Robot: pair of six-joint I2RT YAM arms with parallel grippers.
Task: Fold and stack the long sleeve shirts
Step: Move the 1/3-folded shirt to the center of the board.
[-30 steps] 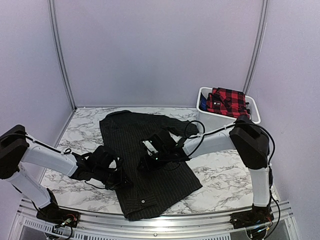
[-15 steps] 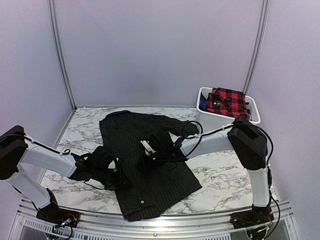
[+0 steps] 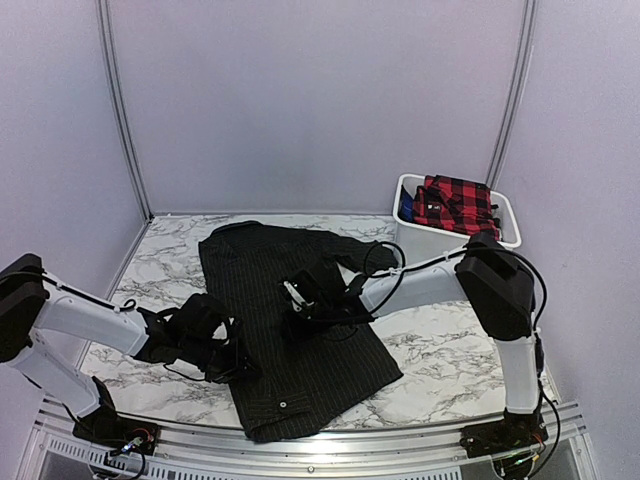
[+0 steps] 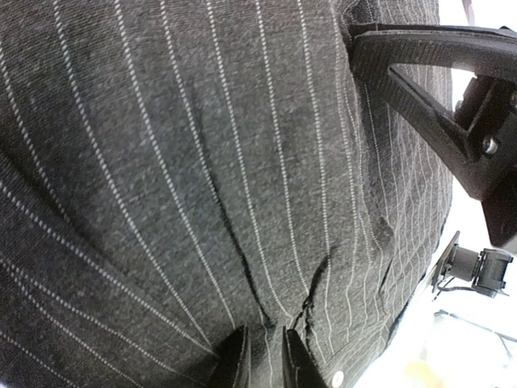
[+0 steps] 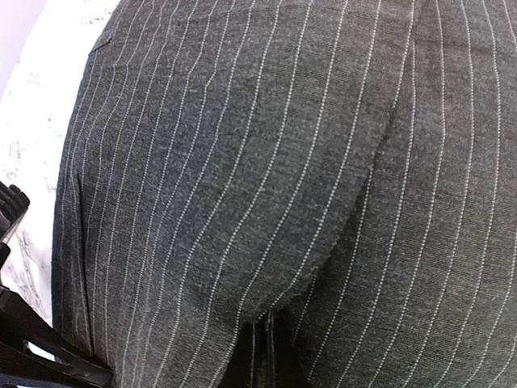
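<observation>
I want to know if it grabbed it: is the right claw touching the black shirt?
Touching. The right wrist view shows the right gripper pinched shut on a fold of the black shirt, the cloth bunching into its tips.

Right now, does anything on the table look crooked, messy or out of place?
The black pinstriped shirt lies skewed on the marble table, one sleeve bunched toward the white bin. The red plaid shirt sits crumpled in that bin, heaped above its rim.
</observation>
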